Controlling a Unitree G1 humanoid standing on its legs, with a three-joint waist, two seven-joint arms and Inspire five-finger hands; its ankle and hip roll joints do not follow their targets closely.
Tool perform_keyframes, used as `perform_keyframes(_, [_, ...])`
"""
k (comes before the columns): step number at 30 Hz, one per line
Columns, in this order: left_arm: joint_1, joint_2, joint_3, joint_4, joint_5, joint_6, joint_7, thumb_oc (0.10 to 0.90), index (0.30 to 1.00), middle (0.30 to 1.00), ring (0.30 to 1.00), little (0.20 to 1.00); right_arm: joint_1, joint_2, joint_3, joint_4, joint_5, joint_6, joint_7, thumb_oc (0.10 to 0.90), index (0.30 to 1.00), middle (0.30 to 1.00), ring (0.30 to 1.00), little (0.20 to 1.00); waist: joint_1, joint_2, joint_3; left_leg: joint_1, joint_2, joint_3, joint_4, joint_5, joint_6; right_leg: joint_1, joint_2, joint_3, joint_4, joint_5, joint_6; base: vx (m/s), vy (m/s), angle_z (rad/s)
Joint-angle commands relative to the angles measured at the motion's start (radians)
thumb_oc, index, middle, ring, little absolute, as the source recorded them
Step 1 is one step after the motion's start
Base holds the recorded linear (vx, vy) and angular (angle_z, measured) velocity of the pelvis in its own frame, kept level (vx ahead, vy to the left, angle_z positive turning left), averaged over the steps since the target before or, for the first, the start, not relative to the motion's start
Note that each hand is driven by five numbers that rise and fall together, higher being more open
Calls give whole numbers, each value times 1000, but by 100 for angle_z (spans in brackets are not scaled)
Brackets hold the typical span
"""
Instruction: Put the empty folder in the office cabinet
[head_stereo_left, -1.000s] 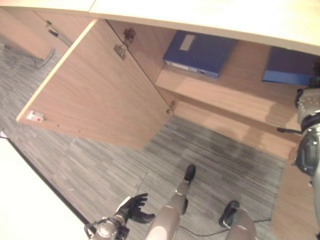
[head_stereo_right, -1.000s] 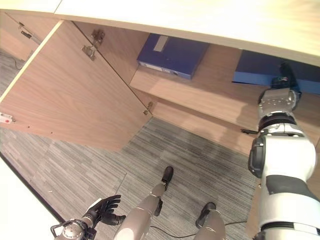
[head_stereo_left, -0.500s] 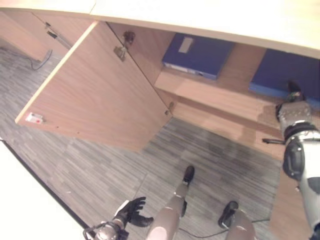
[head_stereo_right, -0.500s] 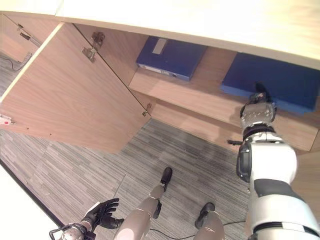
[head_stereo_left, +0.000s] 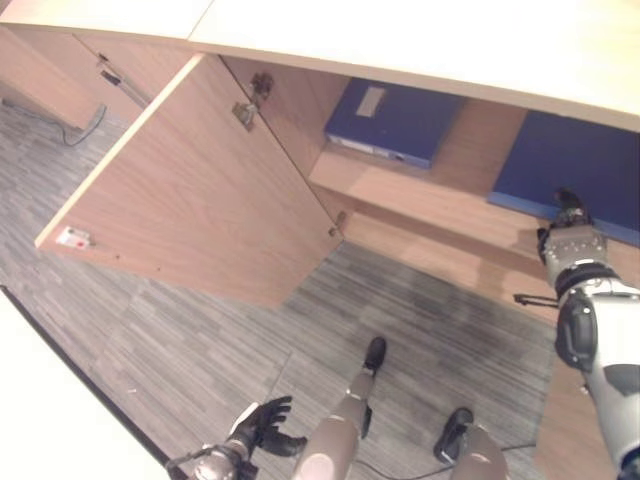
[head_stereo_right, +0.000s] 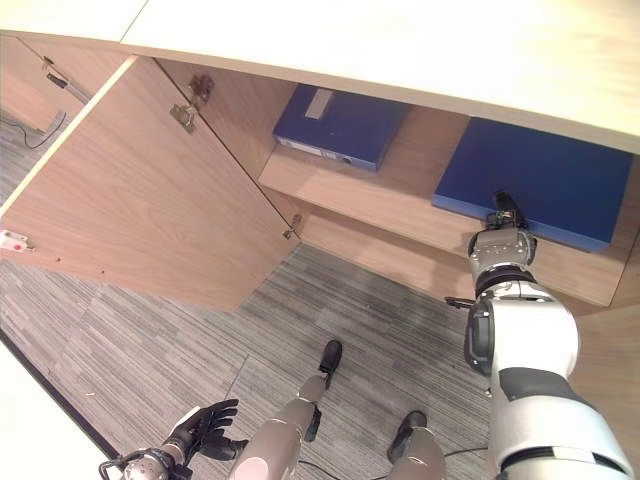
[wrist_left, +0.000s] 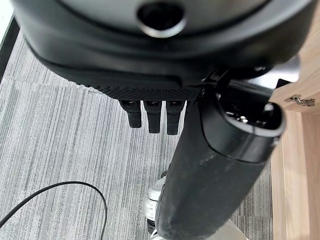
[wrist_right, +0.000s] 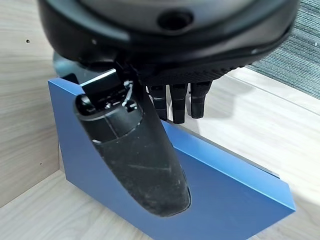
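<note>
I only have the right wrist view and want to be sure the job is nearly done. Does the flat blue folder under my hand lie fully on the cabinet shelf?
Observer: Yes, as far as the head views show. The flat blue folder lies on the light wooden shelf at its right end, and the right hand is at the folder's near edge.
Operator: Anything else on that shelf?
Observer: A second blue folder with a white label lies further to the robot's left, apart from the first.
Operator: Is the door in the way?
Observer: No. The light wooden cabinet door stands wide open on the left, and the left hand hangs open low over the grey carpet.
</note>
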Motion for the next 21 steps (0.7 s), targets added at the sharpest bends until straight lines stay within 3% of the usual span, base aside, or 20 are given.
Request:
perform_keyframes(1, [-41,18,4,61,-40,-13,27,800,900,900,900,900,-48,-95,9,-46,-33,-23,19,800,900,900,900,900,37,-44,21,153,2,38,-1,-236,-39,135,47,13,-313,101,36,0,0,0])
perform_keyframes(8, [-27,31,24,54,-53,-18,19,800,900,900,900,900,-85,-156,70,-60,-92,-1,46,800,900,900,900,900,47,-44,21,151,0,32,-7,-230,-41,132,45,8,-313,106,37,0,0,0])
perform_keyframes(14, [-7,57,39,43,-61,-30,-1,800,900,900,900,900,-169,-275,185,-87,-172,26,89,800,900,900,900,900,62,-38,23,129,-3,26,-10,-216,-49,103,38,-4,-311,114,39,10,-8,0])
perform_keyframes(17, [1,73,50,36,-73,-37,-6,800,900,900,900,900,-217,-333,250,-90,-208,45,109,800,900,900,900,900,64,-44,14,119,-8,20,-19,-231,-57,86,36,7,-305,86,41,7,-27,14])
perform_keyframes(18, [9,76,50,34,-72,-39,-10,800,900,900,900,900,-232,-347,270,-87,-218,53,117,800,900,900,900,900,70,-36,20,103,-10,25,-13,-208,-56,69,31,-10,-303,114,39,-15,-1,37])
perform_keyframes(21, [20,91,45,18,-72,-41,-23,800,900,900,900,900,-277,-377,330,-84,-252,69,134,800,900,900,900,900,71,-39,8,98,-11,22,-21,-226,-64,56,30,6,-298,82,41,36,-10,2])
